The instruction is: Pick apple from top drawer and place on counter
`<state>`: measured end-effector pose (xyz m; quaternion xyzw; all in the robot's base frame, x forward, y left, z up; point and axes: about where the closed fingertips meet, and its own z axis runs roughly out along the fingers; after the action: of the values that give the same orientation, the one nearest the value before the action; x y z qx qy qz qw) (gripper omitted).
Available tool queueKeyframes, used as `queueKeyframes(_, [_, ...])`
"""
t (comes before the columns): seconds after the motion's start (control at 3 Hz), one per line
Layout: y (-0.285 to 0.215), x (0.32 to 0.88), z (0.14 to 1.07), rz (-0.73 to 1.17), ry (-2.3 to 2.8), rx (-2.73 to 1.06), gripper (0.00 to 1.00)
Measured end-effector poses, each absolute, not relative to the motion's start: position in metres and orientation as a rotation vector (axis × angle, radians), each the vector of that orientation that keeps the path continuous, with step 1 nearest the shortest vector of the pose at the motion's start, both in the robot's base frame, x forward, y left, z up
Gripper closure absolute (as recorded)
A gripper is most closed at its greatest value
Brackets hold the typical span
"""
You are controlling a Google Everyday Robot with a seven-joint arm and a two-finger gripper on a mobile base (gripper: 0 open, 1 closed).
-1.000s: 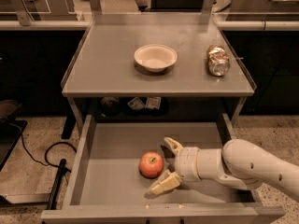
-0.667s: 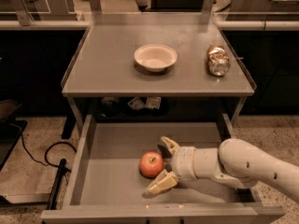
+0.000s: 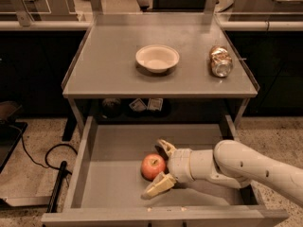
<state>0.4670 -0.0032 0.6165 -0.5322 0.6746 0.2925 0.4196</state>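
The red-orange apple (image 3: 153,166) lies on the floor of the open top drawer (image 3: 109,178), near its middle. My gripper (image 3: 160,168) reaches in from the right on a white arm. Its fingers are open, one behind the apple and one (image 3: 159,186) in front of it, so the apple sits between them. I cannot tell whether the fingers touch it. The counter (image 3: 109,65) above is a flat grey tabletop.
A white bowl (image 3: 157,58) stands in the middle of the counter. A shiny can (image 3: 220,60) lies on its side at the counter's right. Small items sit in the dark gap under the counter. A black cable lies on the floor at the left.
My gripper has moved left, further around the apple. The apple has stayed in place.
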Motion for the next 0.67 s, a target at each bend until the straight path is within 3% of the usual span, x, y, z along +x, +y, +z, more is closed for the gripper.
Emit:
queueKeyframes(0.33, [-0.0032, 0.4670, 0.6165, 0.733, 1.691, -1.334, 0.18])
queueKeyframes(0.67, [-0.0032, 0.4669, 0.6165, 0.733, 1.691, -1.334, 0.43])
